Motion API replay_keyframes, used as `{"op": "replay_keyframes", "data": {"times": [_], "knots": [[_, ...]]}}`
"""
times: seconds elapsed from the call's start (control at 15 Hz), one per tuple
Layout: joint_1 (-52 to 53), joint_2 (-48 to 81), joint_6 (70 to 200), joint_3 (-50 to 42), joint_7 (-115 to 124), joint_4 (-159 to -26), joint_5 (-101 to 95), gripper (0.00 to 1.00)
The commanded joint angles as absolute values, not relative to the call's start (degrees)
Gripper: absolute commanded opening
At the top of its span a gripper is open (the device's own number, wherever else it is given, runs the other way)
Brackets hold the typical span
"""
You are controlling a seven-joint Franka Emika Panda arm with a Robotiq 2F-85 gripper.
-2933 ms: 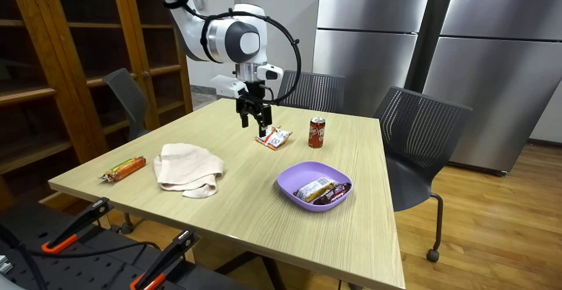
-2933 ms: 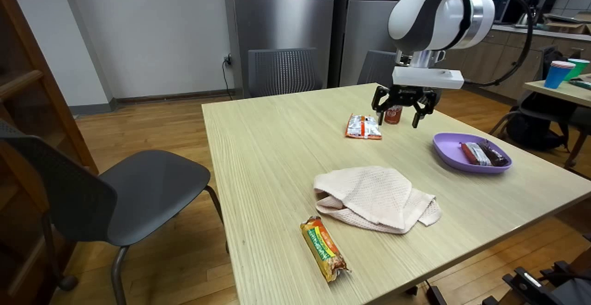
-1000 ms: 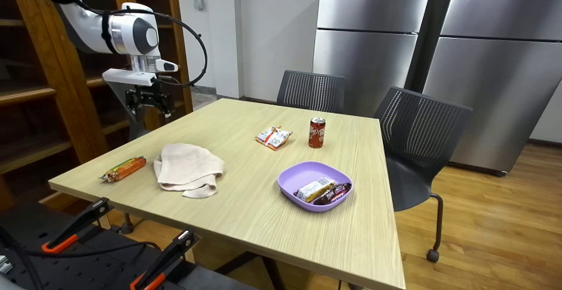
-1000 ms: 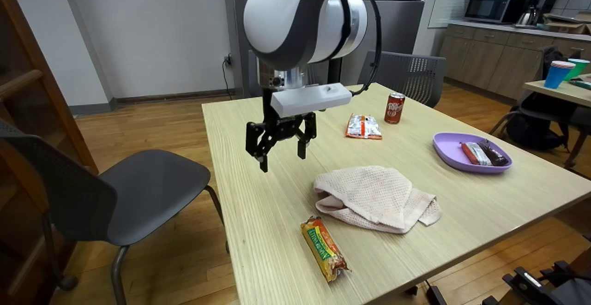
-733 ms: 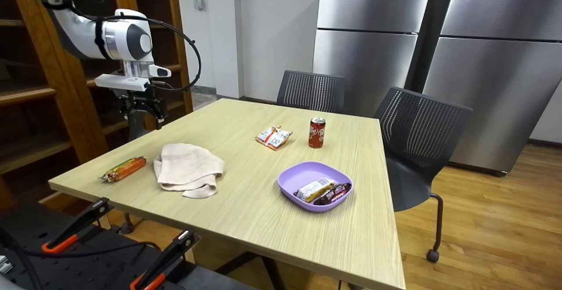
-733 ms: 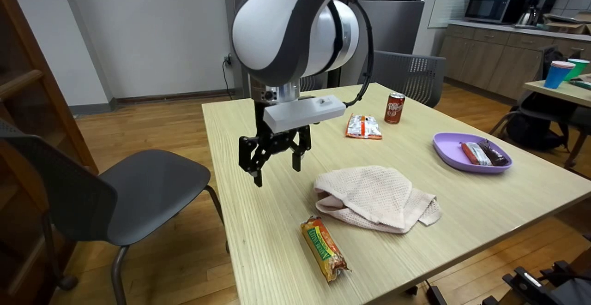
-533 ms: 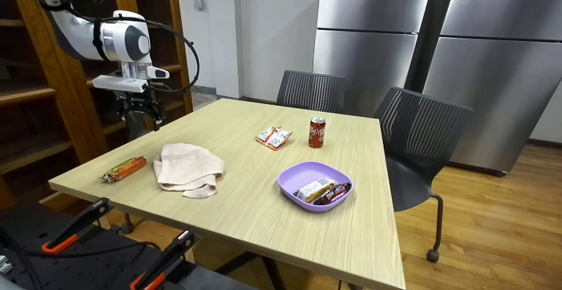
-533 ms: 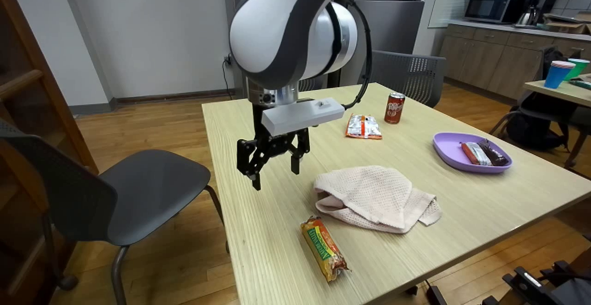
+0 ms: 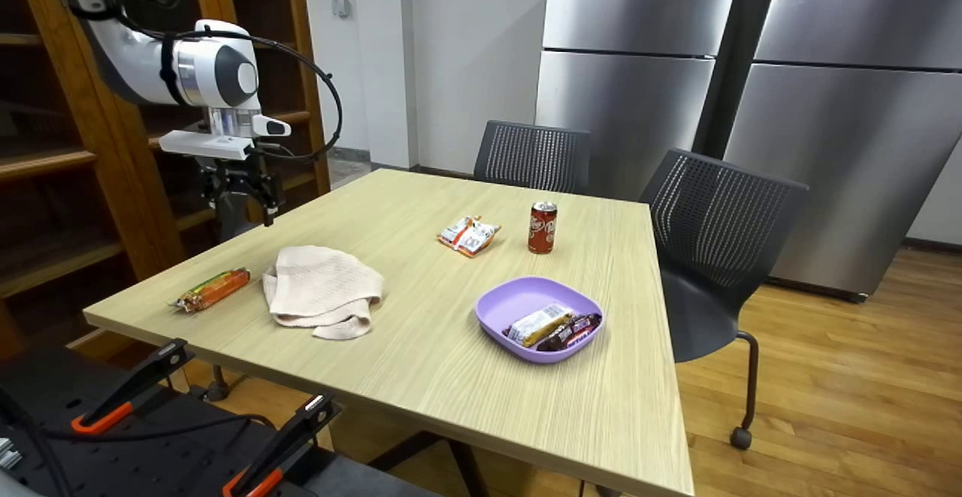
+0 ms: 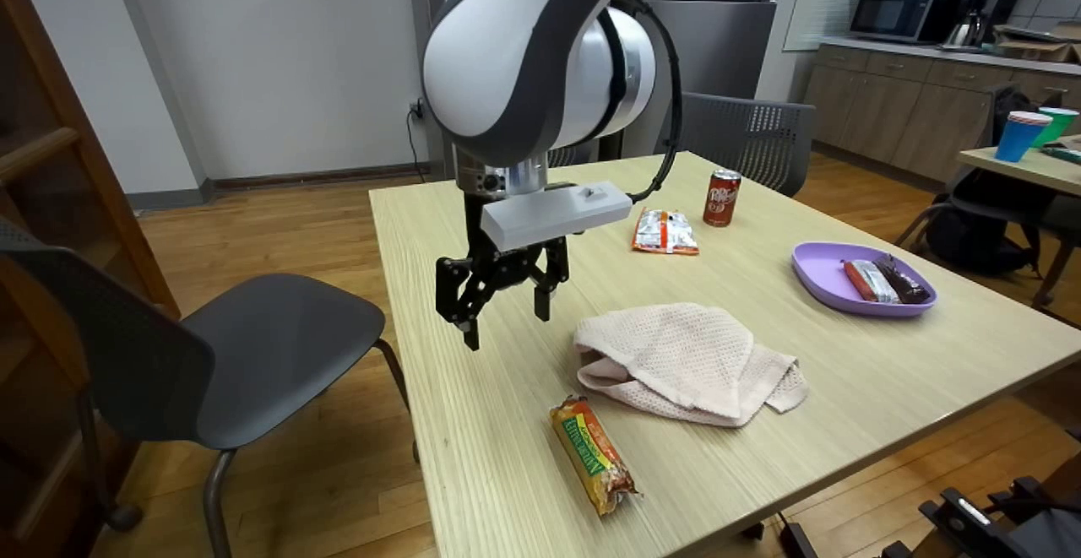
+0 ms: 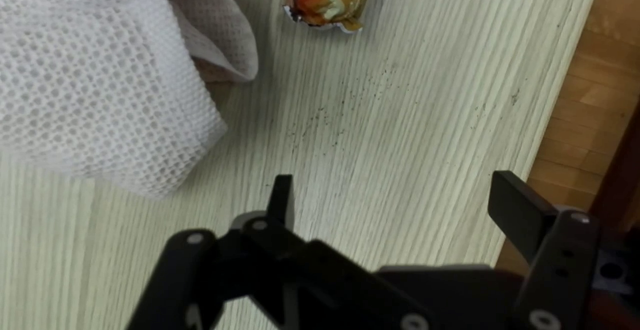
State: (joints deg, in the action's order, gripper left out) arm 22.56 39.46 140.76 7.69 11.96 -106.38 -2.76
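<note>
My gripper (image 10: pixel 507 328) hangs above the table near its side edge, holding nothing. In the wrist view the fingertips of the gripper (image 11: pixel 392 177) stand wide apart over bare wood. A snack bar in a yellow, orange and green wrapper (image 10: pixel 594 455) lies close by; only its end (image 11: pixel 327 0) shows at the top of the wrist view. Beside it is a crumpled pale cloth (image 10: pixel 688 364), seen at the left of the wrist view. Dark specks (image 11: pixel 320 118) dot the wood between the bar and the gripper. Nothing touches the fingers.
A silver and orange snack bag (image 9: pixel 469 236) and a red soda can (image 9: pixel 542 227) stand farther along the table. A purple dish (image 9: pixel 500 298) holds two wrapped bars (image 9: pixel 539 324). Chairs (image 10: pixel 279 355) surround the table (image 9: pixel 601 422); clamps (image 9: pixel 282 444) grip its near edge.
My open gripper has travelled from over the snack bag, near the can, to the side where the snack bar and cloth lie, and lower. Over the last half second it is almost still.
</note>
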Motion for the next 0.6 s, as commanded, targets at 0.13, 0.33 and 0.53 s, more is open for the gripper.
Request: {"op": "replay_keyframes", "data": {"times": [0.13,0.33,0.53], "knots": [[22.38,39.58,140.63,7.9,12.11,-106.23,-2.97,1.0],[22.38,39.58,140.63,7.9,12.11,-106.23,-2.97,1.0],[22.33,38.88,140.66,7.56,11.9,-107.08,-3.44,1.0]]}}
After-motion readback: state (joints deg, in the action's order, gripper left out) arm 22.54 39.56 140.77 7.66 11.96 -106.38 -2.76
